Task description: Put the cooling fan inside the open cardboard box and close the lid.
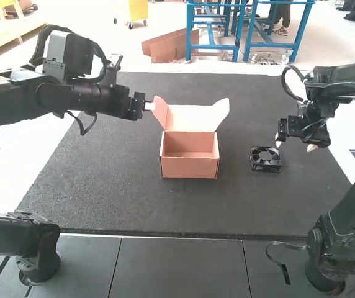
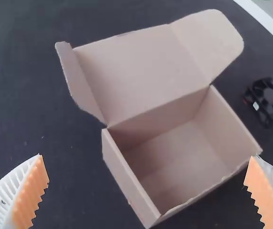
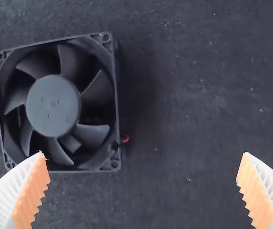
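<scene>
On the dark mat [image 1: 103, 186], the cooling fan [image 1: 265, 158] lay flat near the right side of the open cardboard box [image 1: 188, 156] but apart from it. The box stood upright with its lid [image 1: 193, 117] raised at the far side and nothing inside. The right gripper [image 1: 296, 145] hung above and just right of the fan, its 2 ribbed fingers [image 3: 26, 193] spread wide and holding nothing. In the right wrist view the fan sat off-centre, close to 1 finger and well apart from the other. The left gripper [image 1: 145, 107] hovered by the lid's left flap, likewise wide open and empty; whether it touched the flap could not be told. The step in hand was judged to be the pick-up of the fan. To do it well, the right gripper would need to shift until the square frame lay midway between the pads. It would then descend squarely and close on 2 opposite frame edges rather than on the blades, keeping clear of the small red lead [image 3: 125, 139] at 1 corner. So flat a part probably offers little depth to grasp, so a low approach seemed called for.
</scene>
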Robot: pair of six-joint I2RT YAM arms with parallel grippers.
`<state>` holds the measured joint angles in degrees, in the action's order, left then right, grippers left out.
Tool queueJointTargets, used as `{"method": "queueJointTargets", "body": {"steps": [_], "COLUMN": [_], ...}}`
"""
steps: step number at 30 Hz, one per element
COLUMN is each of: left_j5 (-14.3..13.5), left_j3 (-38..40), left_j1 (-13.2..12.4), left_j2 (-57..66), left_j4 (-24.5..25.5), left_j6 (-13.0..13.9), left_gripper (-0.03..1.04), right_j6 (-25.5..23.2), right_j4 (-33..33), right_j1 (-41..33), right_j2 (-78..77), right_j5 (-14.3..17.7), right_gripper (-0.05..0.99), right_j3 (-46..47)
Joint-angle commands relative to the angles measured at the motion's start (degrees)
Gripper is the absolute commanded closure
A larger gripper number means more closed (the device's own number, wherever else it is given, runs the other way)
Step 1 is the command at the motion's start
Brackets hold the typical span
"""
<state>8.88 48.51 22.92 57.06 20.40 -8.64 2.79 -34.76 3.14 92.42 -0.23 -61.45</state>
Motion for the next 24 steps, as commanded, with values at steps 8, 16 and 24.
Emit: {"method": "queueJointTargets", "body": {"steps": [8,16,24], "left_j5": [0.5,0.5,0.4], "left_j3": [0.9,0.9,0.9], "left_j1": [0.1,0.0,0.0], "left_j2": [-1.2,-1.2,-1.2], "left_j4": [0.4,0.6,0.2], "left_j6": [0.2,0.2,0.1], "left_gripper": [0.04,0.04,0.04], "right_j6": [0.5,0.8,1.1], "right_j4": [0.6,0.3,0.3], "right_j1": [0.6,1.4,1.8], "right_j2": [8.3,12.0,13.1], "right_j5": [-0.3,1.2,1.8], "right_gripper": [0.03,0.03,0.03], "right_j3": [-6.3,-8.3,-8.0]}}
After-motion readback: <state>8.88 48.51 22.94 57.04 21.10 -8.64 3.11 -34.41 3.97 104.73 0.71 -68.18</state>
